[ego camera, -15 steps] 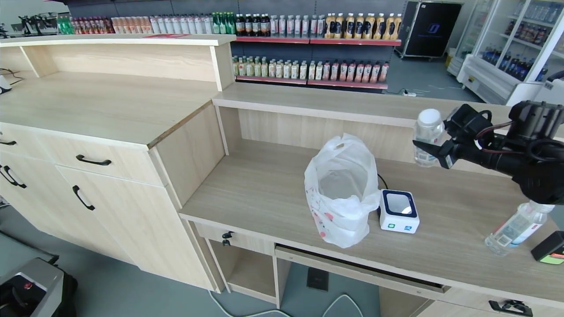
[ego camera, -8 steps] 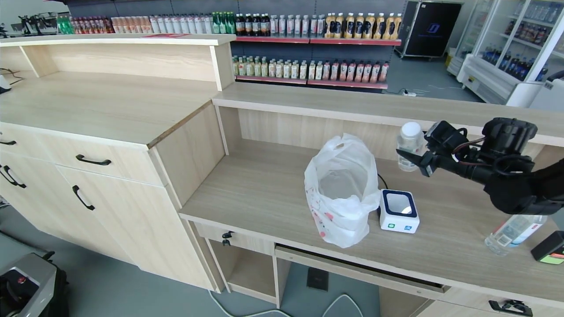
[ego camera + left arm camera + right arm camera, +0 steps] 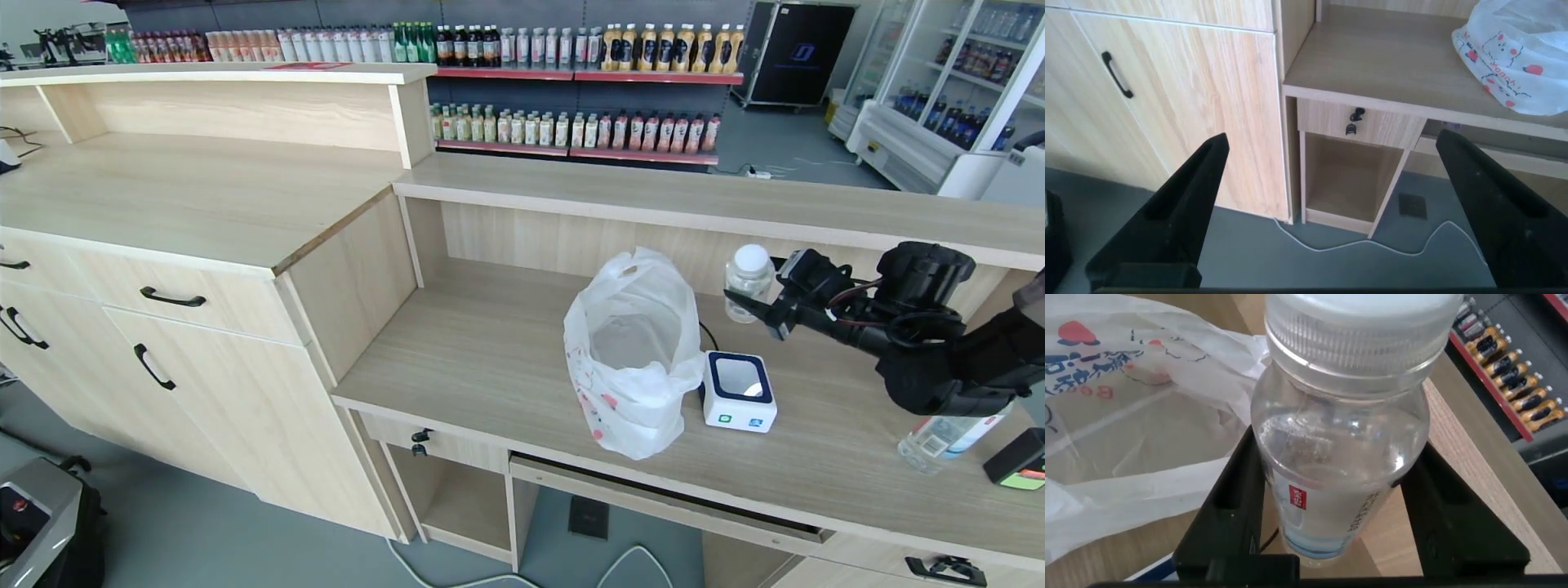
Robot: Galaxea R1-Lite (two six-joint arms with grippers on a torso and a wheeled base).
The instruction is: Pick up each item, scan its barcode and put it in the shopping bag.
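In the head view, the right pincer is clamped on a clear bottle over the surface, behind the scanner and near the shopping bag. In the left wrist view, the left pincer is wide apart. In the right wrist view, the bottle stands upright.

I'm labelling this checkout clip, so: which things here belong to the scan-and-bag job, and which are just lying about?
Job: white-capped clear bottle in the right gripper; white plastic shopping bag; barcode scanner; second clear bottle standing on the counter.
Lying about: drink shelves; glass-door fridge.
Could be either: black box at the counter's end (purpose unclear).
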